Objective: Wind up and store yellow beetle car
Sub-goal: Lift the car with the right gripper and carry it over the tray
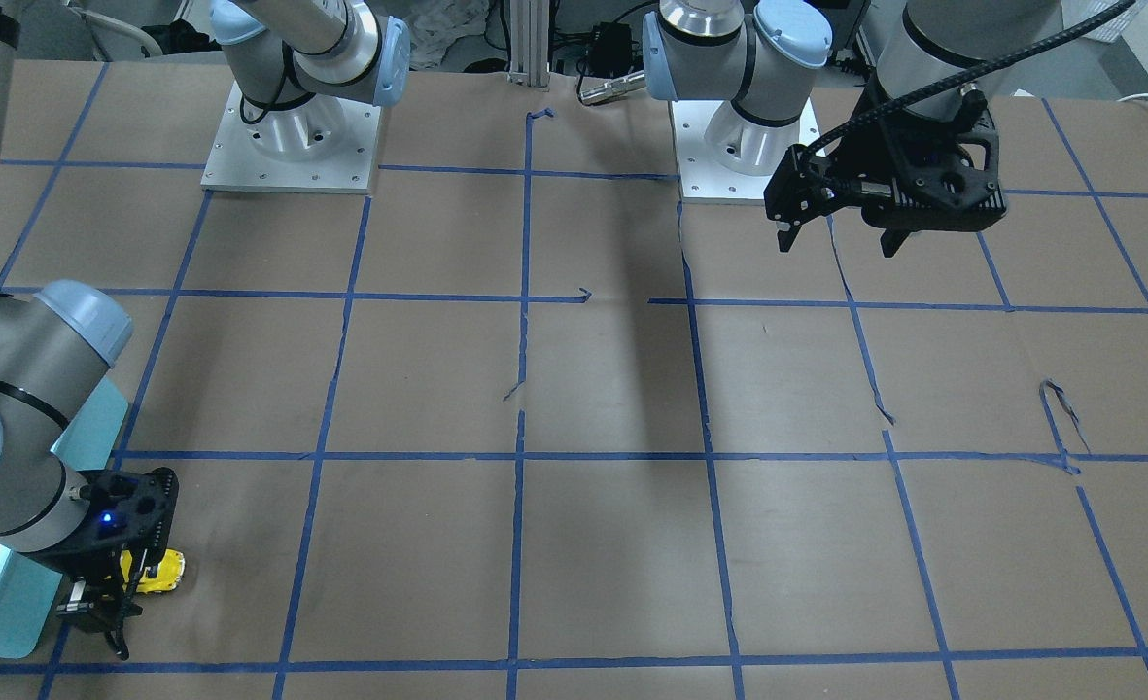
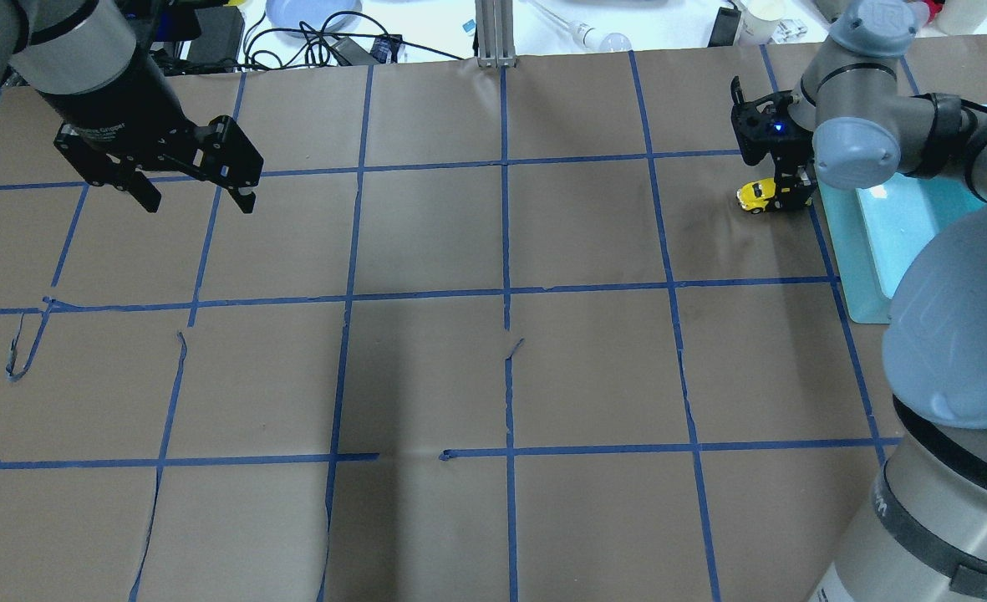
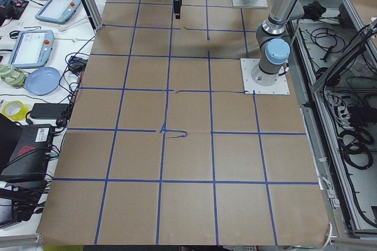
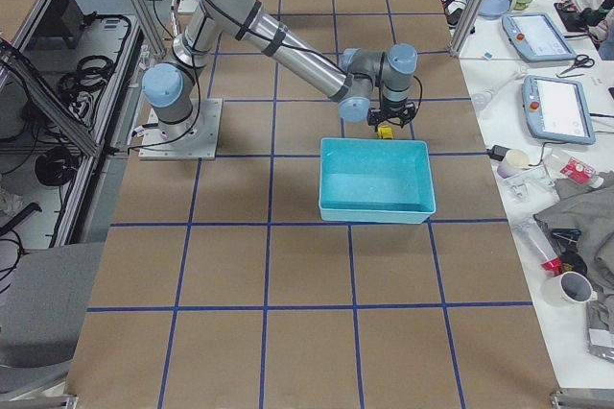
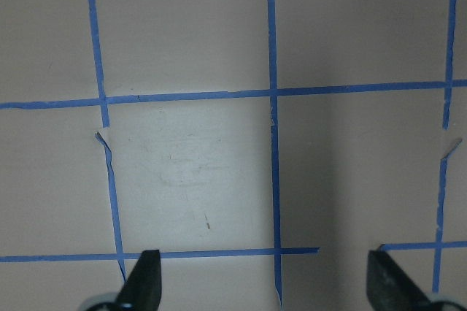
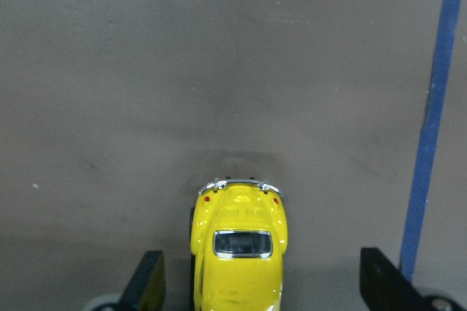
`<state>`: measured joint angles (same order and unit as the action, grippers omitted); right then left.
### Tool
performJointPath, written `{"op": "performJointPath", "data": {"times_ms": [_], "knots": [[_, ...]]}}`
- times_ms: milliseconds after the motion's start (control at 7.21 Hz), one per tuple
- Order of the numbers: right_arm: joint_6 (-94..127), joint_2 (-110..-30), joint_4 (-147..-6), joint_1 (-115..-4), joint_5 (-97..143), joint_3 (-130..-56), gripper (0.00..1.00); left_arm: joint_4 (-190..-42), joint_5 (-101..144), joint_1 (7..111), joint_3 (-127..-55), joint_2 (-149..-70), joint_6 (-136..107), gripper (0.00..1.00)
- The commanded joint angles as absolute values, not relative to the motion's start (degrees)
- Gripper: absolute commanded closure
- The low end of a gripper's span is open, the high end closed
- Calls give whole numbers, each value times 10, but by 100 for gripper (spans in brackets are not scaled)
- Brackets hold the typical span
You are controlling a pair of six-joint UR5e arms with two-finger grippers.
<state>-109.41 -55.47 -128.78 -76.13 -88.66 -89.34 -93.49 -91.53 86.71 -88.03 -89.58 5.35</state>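
Exterior right view shows a turquoise bin [image 4: 376,214] with low walls on the brown-paper table [image 4: 288,275], its pale floor showing from wall to wall. The yellow beetle car [image 4: 385,130] sits on the paper outside it, just beyond the wall that faces away from this camera. In the right wrist view the right gripper [image 6: 263,285] has its fingers spread wide. The car lies lengthwise between them, its rounded end with two small red lights pointing away from the wrist. It is nearer the finger on that view's left, and a gap shows on each side, so neither finger touches it. The car seems to rest on the paper, though its wheels are hidden from above. A blue tape line [image 6: 430,128] runs along the table just outside the finger on that view's right. From overhead the car is near the bin's long side, with open brown paper stretching away on its other side. The left gripper [image 2: 199,205] hangs above the paper across the table, well apart from the car, its fingers also wide apart with only taped paper between them.
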Motion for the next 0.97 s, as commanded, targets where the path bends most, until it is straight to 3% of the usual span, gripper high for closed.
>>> {"op": "performJointPath", "data": {"times_ms": [0, 139, 277, 554, 832], "knots": [[-1092, -552, -1288, -761, -898, -896, 9, -934, -917, 864, -881, -895, 54, 0], [-1092, -550, -1288, -760, -898, -896, 11, -936, -917, 862, -881, -896, 54, 0], [-1081, -548, -1289, -759, -903, -893, 22, -933, -914, 861, -880, -896, 54, 0], [-1029, -550, -1288, -759, -952, -894, 77, -933, -913, 862, -880, -895, 54, 0], [-966, -565, -1279, -762, -949, -895, 95, -931, -912, 862, -891, -894, 53, 0]]}}
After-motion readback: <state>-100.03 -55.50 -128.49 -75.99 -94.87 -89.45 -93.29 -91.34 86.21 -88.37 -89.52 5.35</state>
